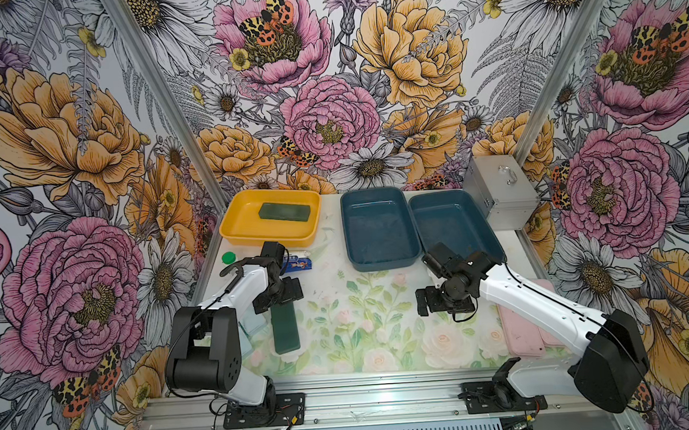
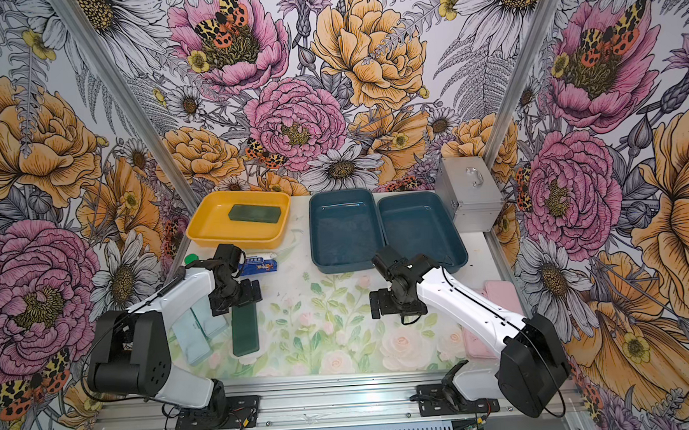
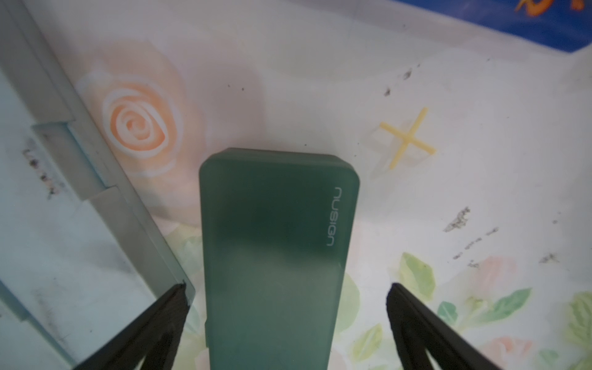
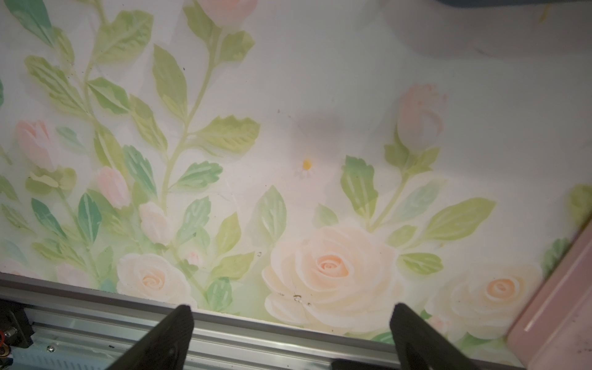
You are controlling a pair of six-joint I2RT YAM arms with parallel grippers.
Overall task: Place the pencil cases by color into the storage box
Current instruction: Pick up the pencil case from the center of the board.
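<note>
A dark green pencil case (image 1: 286,328) (image 2: 245,330) lies lengthwise on the mat. My left gripper (image 1: 276,302) (image 3: 288,288) hangs open over its far end, one finger on each side and neither touching it. A second green case (image 1: 284,213) lies in the yellow storage box (image 1: 267,237). Two pale blue cases (image 2: 197,329) (image 3: 48,224) lie just left of the green one, partly under the left arm. Pink cases (image 1: 523,332) (image 4: 560,304) lie at the right, partly under the right arm. My right gripper (image 1: 440,304) (image 4: 290,309) stands open above bare mat.
Two dark blue boxes (image 1: 382,264) (image 1: 456,218) stand at the back with nothing in them. A silver metal case (image 1: 500,199) stands at the back right. A blue printed packet (image 1: 297,263) and a green cap (image 1: 228,257) lie before the yellow box. An aluminium rail (image 1: 364,401) runs along the front.
</note>
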